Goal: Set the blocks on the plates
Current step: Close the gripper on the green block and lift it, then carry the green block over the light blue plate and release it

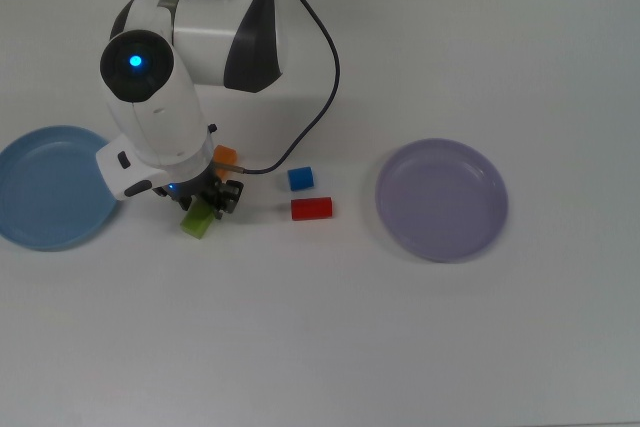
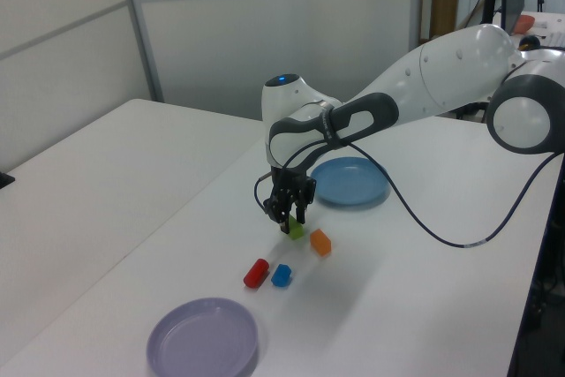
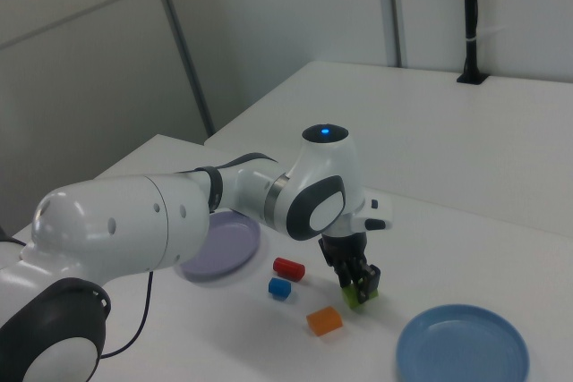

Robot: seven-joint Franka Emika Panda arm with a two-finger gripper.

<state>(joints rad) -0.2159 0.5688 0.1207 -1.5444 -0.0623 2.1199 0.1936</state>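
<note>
- Four blocks are lying on the desk point(image 1: 330, 337) between the plates, none on a plate yet.
- Green block point(image 1: 197, 220) is sitting beneath the end effector point(image 3: 358, 285), whose fingers are straddling it; whether they are clamping it I cannot tell.
- Orange block point(image 2: 320, 242), blue block point(image 1: 300, 179) and red block point(image 1: 311, 209) are resting just beside.
- Blue plate point(image 1: 30, 217) is waiting nearest; lavender plate point(image 1: 490, 197) well apart.
- Grasping step is judged in hand; next is calling for lifting and carrying to the blue plate.
- Top view is hiding most of the orange block under the arm; left and right views are showing it whole.
</note>
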